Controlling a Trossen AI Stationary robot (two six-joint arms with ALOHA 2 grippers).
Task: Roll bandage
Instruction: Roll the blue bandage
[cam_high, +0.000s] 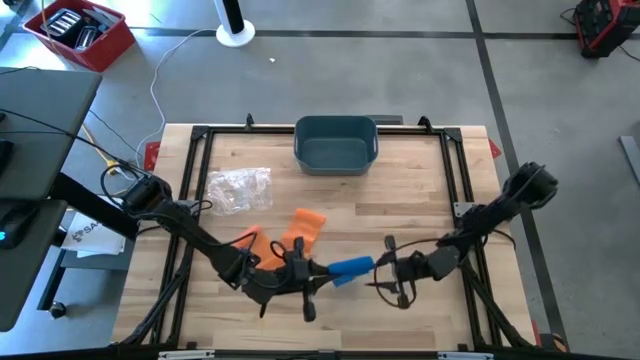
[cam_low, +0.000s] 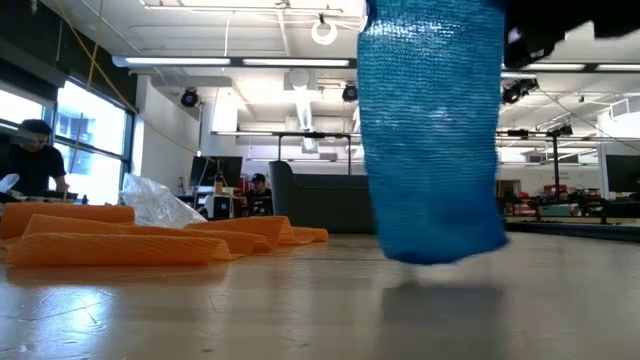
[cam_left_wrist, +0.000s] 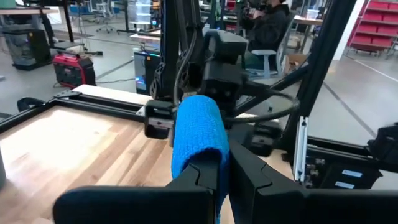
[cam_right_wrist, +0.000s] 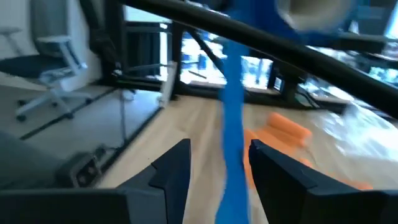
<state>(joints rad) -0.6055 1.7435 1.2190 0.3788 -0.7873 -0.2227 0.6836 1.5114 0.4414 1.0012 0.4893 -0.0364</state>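
My left gripper (cam_high: 312, 272) is near the table's front middle, shut on a blue bandage (cam_high: 350, 268). The bandage reaches from it toward my right gripper (cam_high: 385, 268). In the low view the blue bandage (cam_low: 432, 130) hangs as a wide band, its lower end (cam_low: 445, 250) just over the tabletop. My right gripper (cam_right_wrist: 221, 155) is open. Its fingers stand on either side of the thin blue strip (cam_right_wrist: 231, 134) without clearly touching it. An orange bandage (cam_high: 300, 230) lies partly unrolled on the table behind my left gripper. My left gripper pinches the blue bandage between its two fingers (cam_left_wrist: 200, 177), at the end of the band nearest it (cam_left_wrist: 211, 158). The fingers come in about level from the table's left. The band runs on past the fingertips (cam_left_wrist: 198, 127), lifted off the table, and droops.
A crumpled clear plastic bag (cam_high: 238, 190) lies at the left rear. A blue-grey bin (cam_high: 336, 143) stands at the far middle edge. A black frame (cam_high: 200, 135) rims the wooden table. The orange bandage (cam_low: 120, 240) stretches across the left of the low view. People sit in the room beyond.
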